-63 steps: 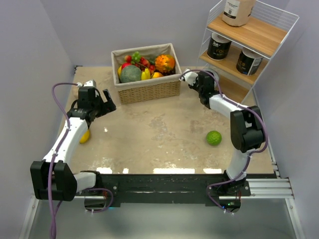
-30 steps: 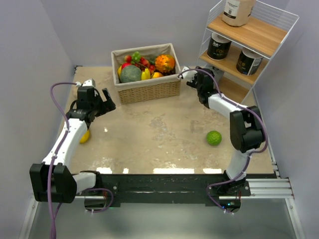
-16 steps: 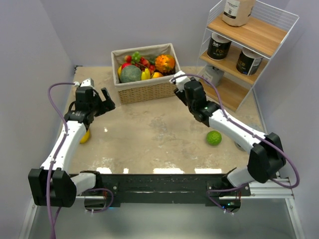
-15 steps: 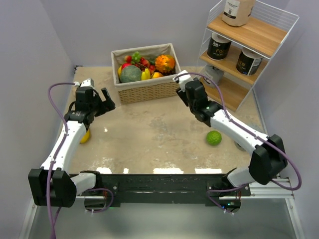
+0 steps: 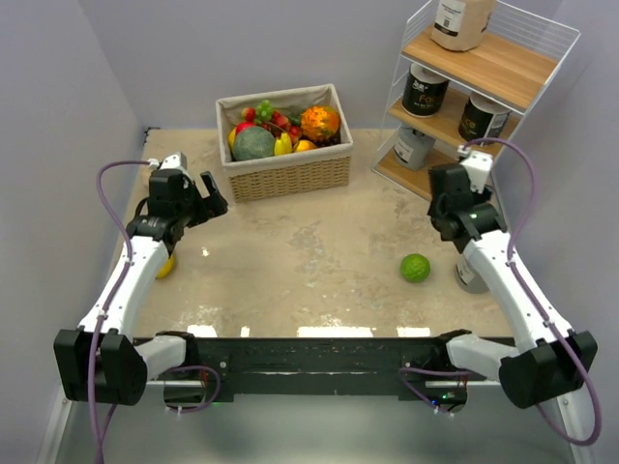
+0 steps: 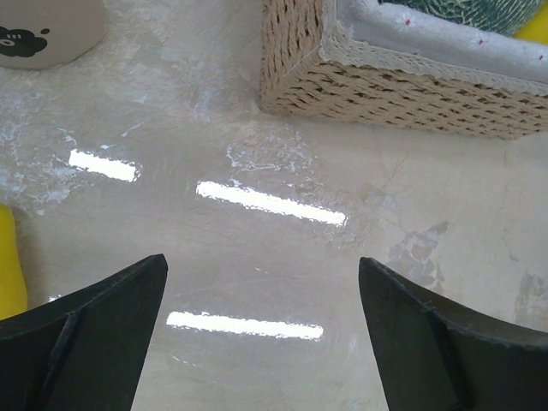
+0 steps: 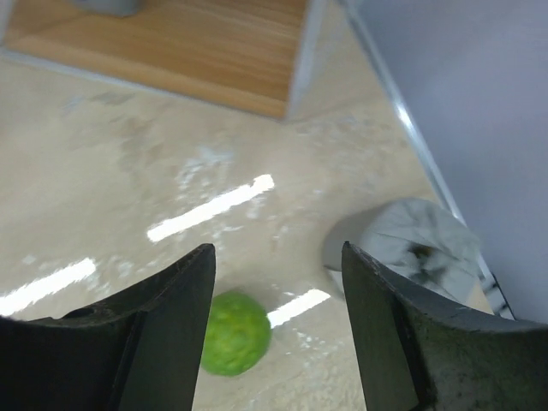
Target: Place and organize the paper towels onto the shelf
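The shelf point(image 5: 484, 72) stands at the back right. Its top board carries a tan roll point(image 5: 459, 21), the middle board two black rolls point(image 5: 424, 92) point(image 5: 482, 119), and the bottom board a grey roll point(image 5: 414, 147). Another grey roll point(image 5: 469, 274) point(image 7: 411, 253) stands on the table by the right wall, partly hidden by my right arm. My right gripper point(image 5: 450, 198) point(image 7: 278, 253) hangs open and empty above the table in front of the shelf. A tan roll point(image 6: 43, 30) stands at the far left. My left gripper point(image 5: 211, 196) point(image 6: 263, 261) is open and empty beside it.
A green lime point(image 5: 416, 268) point(image 7: 235, 334) lies left of the grey roll on the table. The wicker fruit basket point(image 5: 285, 174) point(image 6: 385, 77) stands at the back middle. A yellow fruit point(image 5: 165, 264) point(image 6: 8, 274) lies beside my left arm.
My right arm has drawn back from the shelf's bottom board, leaving a grey roll there, and has swung right to hang over the lime and grey roll. The left arm has barely moved.
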`<state>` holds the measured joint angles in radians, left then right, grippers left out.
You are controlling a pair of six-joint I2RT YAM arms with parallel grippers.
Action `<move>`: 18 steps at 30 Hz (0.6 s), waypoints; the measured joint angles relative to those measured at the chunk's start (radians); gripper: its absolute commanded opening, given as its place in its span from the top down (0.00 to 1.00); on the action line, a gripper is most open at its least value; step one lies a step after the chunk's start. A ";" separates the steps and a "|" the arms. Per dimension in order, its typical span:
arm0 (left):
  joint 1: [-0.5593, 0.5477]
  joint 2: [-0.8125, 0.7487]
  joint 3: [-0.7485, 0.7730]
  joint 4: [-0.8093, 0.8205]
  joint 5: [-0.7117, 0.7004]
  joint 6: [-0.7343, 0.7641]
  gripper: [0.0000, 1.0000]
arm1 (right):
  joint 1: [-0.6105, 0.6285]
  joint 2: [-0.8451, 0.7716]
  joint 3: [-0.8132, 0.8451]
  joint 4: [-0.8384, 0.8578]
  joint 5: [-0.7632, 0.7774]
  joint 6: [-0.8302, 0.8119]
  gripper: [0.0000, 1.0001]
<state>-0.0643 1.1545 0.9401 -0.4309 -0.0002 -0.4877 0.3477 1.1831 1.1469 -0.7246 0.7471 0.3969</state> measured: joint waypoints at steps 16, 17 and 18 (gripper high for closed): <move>-0.042 -0.009 -0.002 -0.002 -0.027 0.000 0.01 | -0.397 -0.045 -0.175 0.005 -0.019 0.062 0.32; -0.043 -0.013 -0.003 -0.002 -0.028 0.000 0.01 | -0.410 -0.044 -0.189 0.014 -0.034 0.059 0.32; -0.043 -0.019 -0.005 -0.002 -0.031 0.000 0.01 | -0.418 -0.040 -0.201 0.022 -0.043 0.058 0.32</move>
<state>-0.1074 1.1351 0.9356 -0.4328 -0.0311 -0.4873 -0.0700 1.1427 0.9455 -0.7029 0.7036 0.4545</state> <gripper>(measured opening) 0.988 0.683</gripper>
